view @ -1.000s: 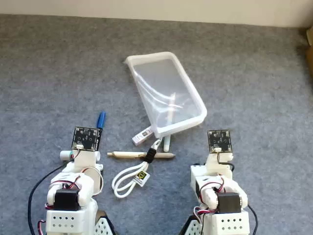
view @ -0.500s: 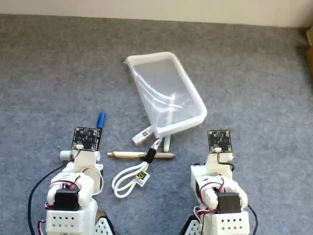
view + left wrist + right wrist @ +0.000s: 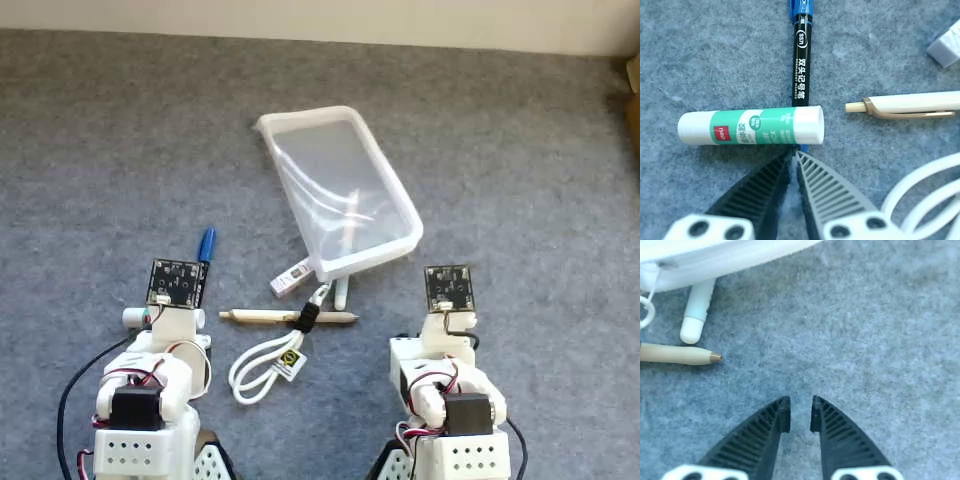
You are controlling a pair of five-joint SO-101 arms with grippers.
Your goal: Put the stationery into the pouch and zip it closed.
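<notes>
The translucent white pouch (image 3: 340, 190) lies flat at mid-table, its zipper pull (image 3: 318, 293) at the near corner. A green-and-white glue stick (image 3: 751, 126) lies just past my left gripper (image 3: 794, 154), which is shut with nothing in it. Beyond the glue stick lies a black marker (image 3: 801, 60) with a blue cap (image 3: 207, 243). A beige pen (image 3: 290, 317), a white eraser (image 3: 292, 278) and a white pen (image 3: 342, 293) partly under the pouch lie between the arms. My right gripper (image 3: 800, 412) hovers over bare carpet, partly open and empty, near the beige pen's tip (image 3: 715, 357).
A looped white cord (image 3: 262, 365) with a small tag lies on the grey carpet (image 3: 520, 180) near the left arm (image 3: 177, 285). The right arm (image 3: 449, 290) sits near the pouch's near corner. A brown object (image 3: 633, 95) shows at the far right edge.
</notes>
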